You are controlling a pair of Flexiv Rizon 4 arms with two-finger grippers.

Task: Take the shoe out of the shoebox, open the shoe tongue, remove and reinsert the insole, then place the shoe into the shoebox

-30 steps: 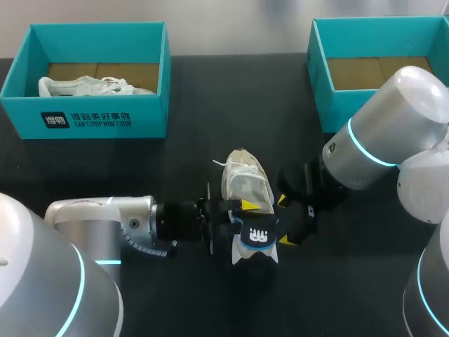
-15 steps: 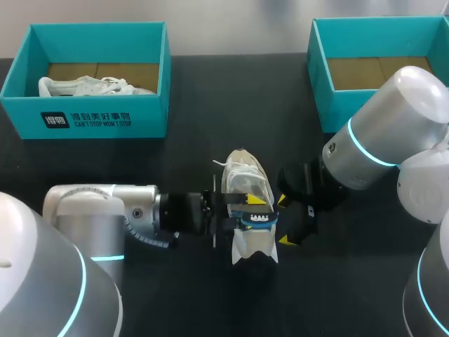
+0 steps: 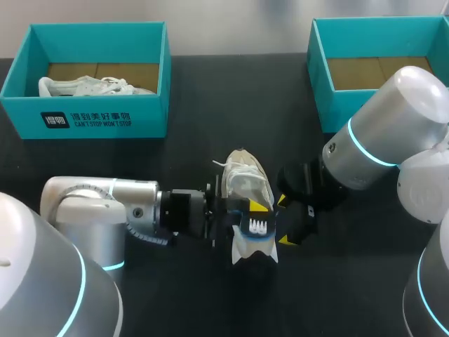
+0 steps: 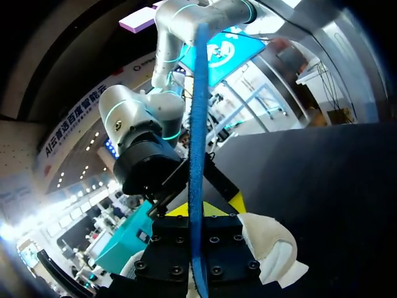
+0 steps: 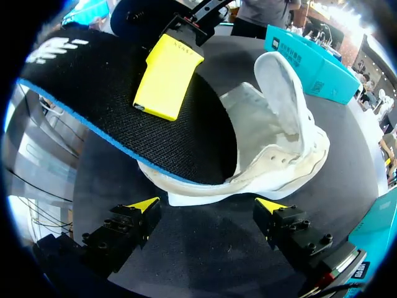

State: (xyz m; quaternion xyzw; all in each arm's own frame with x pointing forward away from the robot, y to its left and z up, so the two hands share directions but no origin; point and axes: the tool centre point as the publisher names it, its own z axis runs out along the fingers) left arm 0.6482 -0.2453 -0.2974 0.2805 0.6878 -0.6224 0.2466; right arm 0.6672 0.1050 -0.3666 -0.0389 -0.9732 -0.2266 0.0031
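A white shoe lies on the black table mid-view, its tongue lifted back. A black insole with a blue edge slants over the shoe's opening, one end at the shoe. My left gripper comes in from the left and is shut on the insole; one yellow fingertip presses on its top face. In the left wrist view the insole stands edge-on between the fingers of that gripper. My right gripper stands open just right of the shoe, holding nothing.
A teal shoebox at the back left holds a second white shoe. Another teal shoebox stands at the back right, showing only its cardboard floor. My right arm's bulky wrist sits close beside the shoe.
My left wrist has rolled and pushed rightward toward the shoe, turning the insole edge-on and partly back. Its fingers have drawn tighter on the insole. The right arm has stayed still.
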